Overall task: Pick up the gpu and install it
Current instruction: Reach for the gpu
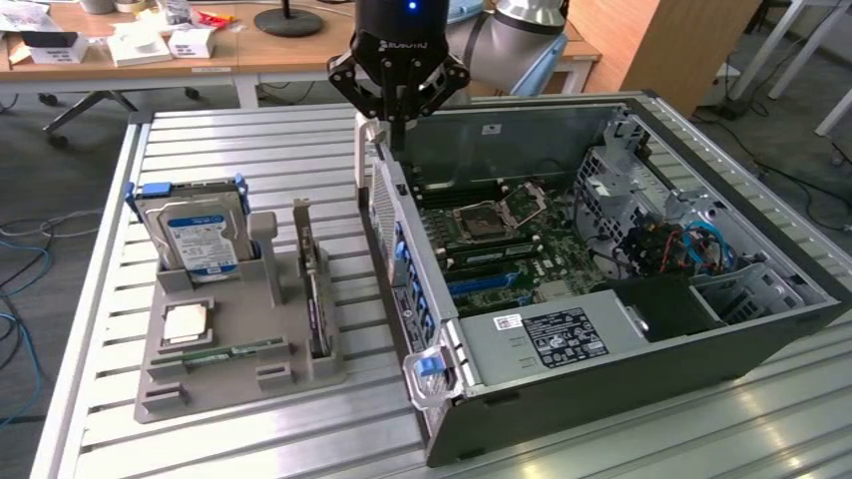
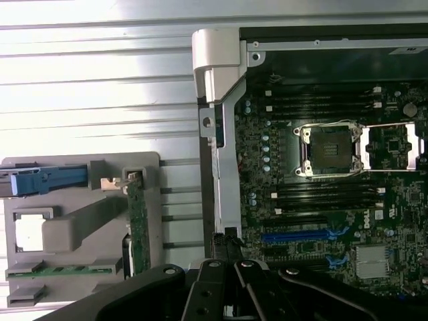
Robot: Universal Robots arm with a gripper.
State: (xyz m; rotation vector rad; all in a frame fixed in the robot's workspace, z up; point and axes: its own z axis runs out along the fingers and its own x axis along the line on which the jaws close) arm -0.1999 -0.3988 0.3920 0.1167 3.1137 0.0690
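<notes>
The gpu (image 1: pixel 314 294) stands on edge in a slot of the grey holder (image 1: pixel 319 374), on the exterior view's left of the open computer case (image 1: pixel 600 384). Its silver bracket points to the back. In the wrist view the gpu (image 2: pixel 138 224) shows edge-on as a thin green strip. My gripper (image 1: pixel 395 125) hangs shut and empty above the case's left wall, apart from the gpu and behind it. The wrist view has the dark fingers (image 2: pixel 226 249) over the case edge beside the motherboard (image 2: pixel 321 200) with its blue card slot (image 2: pixel 301 235).
The holder also carries a hard drive (image 1: pixel 200 235) with blue rails, a processor chip (image 1: pixel 187 324) and a narrow memory stick (image 1: pixel 233 351). All rest on a ribbed metal table (image 1: pixel 239 150). A desk with boxes (image 1: pixel 147 45) stands behind, and cables lie on the floor.
</notes>
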